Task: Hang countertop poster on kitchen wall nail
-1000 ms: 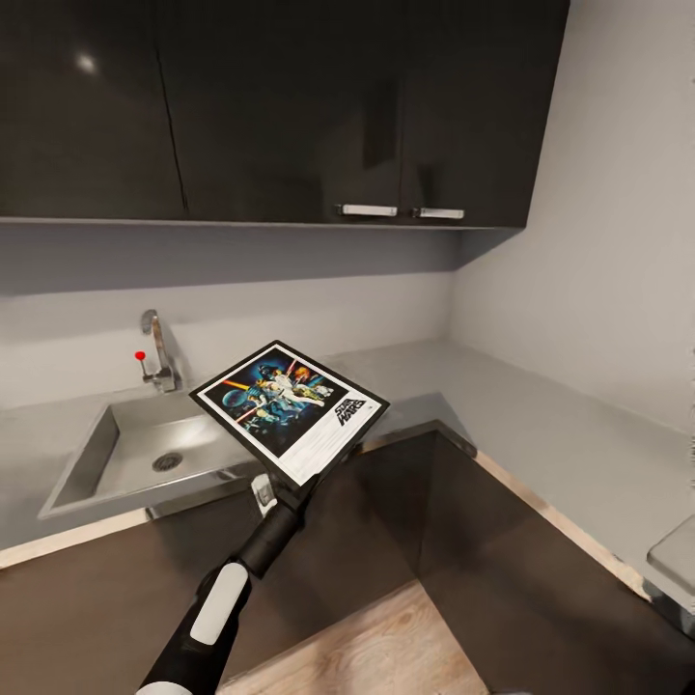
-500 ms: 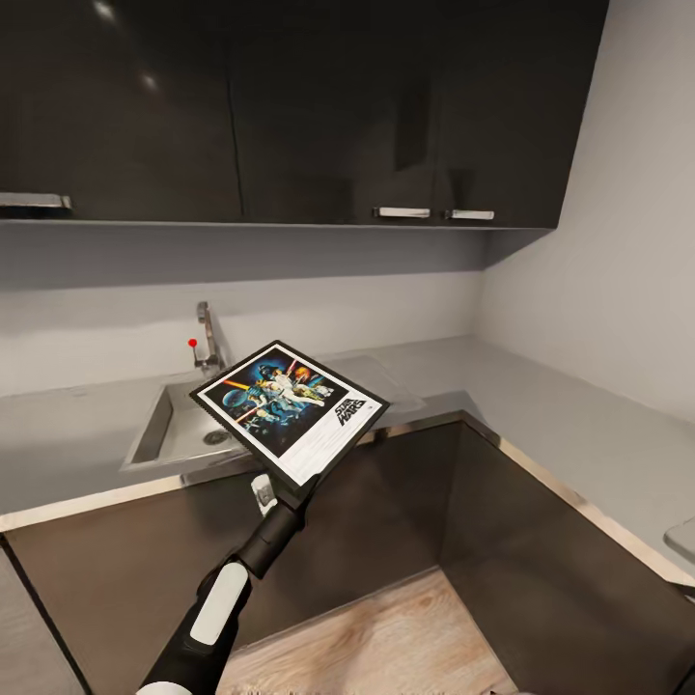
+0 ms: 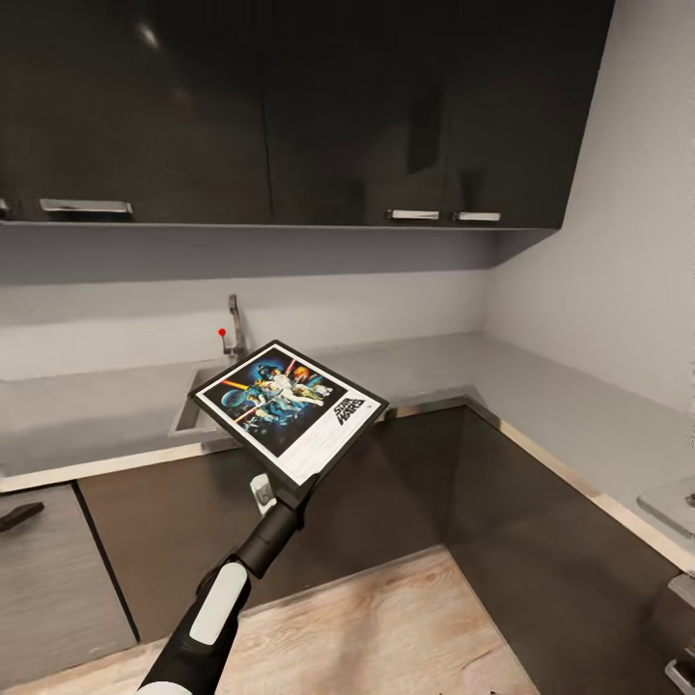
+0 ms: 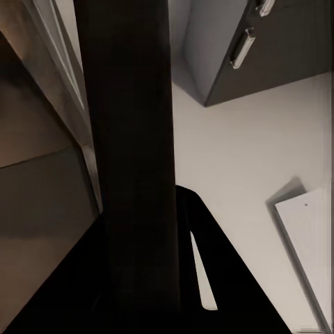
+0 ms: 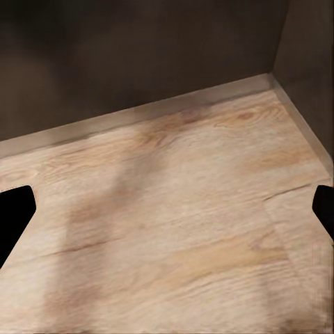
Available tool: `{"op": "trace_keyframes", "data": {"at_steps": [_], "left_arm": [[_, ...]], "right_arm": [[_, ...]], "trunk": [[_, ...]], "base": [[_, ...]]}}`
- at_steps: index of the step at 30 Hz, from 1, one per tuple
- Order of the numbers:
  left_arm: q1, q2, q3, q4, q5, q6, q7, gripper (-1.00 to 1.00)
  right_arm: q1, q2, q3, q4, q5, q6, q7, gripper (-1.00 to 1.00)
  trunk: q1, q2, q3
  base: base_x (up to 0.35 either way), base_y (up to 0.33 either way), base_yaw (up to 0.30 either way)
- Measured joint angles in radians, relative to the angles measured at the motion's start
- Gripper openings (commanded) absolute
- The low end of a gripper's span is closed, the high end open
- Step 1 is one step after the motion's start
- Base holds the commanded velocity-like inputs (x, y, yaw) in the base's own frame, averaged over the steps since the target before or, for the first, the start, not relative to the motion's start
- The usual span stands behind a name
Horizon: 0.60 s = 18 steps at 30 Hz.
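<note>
Poster (image 3: pixel 290 411): held by one corner in the left gripper (image 3: pixel 273 490), tilted, artwork up, in the air in front of the kitchen countertop (image 3: pixel 87 420)
Left gripper: closed on the frame's near corner; arm runs down toward the lower left in the head view
Left wrist view: poster (image 4: pixel 129 139) seen as a dark band between the fingers (image 4: pixel 209 250); art side hidden
Right gripper (image 5: pixel 167 209): jaws wide apart, nothing between; wood floor (image 5: pixel 174 229) below
Surroundings: sink (image 3: pixel 198 410) and tap (image 3: pixel 235 326) behind the poster, partly hidden; dark upper cabinets (image 3: pixel 290 106) above; plain grey wall (image 3: pixel 618 241) on the right
</note>
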Motion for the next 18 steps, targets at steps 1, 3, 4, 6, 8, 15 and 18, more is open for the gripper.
{"op": "trace_keyframes", "data": {"at_steps": [1, 3, 4, 6, 8, 15, 18], "left_arm": [[0.0, 0.0, 0.0, 0.0, 0.0, 0.0, 0.0, -1.0], [0.0, 0.0, 0.001, 0.0, 0.0, 0.0, 0.0, -1.0], [0.0, 0.0, 0.001, 0.0, 0.0, 0.0, 0.0, -1.0], [0.0, 0.0, 0.002, 0.0, 0.0, 0.001, 0.0, -1.0], [0.0, 0.0, 0.002, -0.001, 0.0, 0.001, 0.0, -1.0], [0.0, 0.0, -0.003, -0.001, 0.0, 0.001, 0.0, -1.0], [0.0, 0.0, -0.003, -0.001, 0.0, 0.001, 0.0, -1.0]], "right_arm": [[0.0, 0.0, 0.0, 0.0, 0.0, 0.0, 0.0, 1.0], [0.0, 0.0, 0.0, 0.0, 0.0, 0.0, 0.0, 1.0], [0.0, 0.0, 0.0, 0.0, 0.0, 0.001, 0.0, 1.0], [0.0, 0.0, -0.001, 0.0, 0.0, 0.0, 0.0, 1.0], [0.0, 0.0, -0.001, 0.0, 0.0, 0.0, 0.0, 1.0], [0.0, 0.0, -0.001, 0.0, 0.0, 0.0, -0.002, 1.0], [0.0, 0.0, -0.001, 0.0, 0.0, 0.0, -0.003, 1.0]], "trunk": [[0.0, 0.0, 0.0], [0.0, 0.0, 0.0], [0.0, 0.0, 0.0], [0.0, 0.0, 0.0], [0.0, 0.0, 0.0], [0.0, 0.0, 0.0], [0.0, 0.0, 0.0]], "base": [[-0.332, 0.0, 0.002], [-0.332, 0.0, 0.001], [-0.333, 0.0, 0.001], [-0.333, 0.0, 0.051], [-0.333, 0.0, 0.146], [-0.325, 0.0, 0.251], [-0.154, 0.0, 0.285]]}}
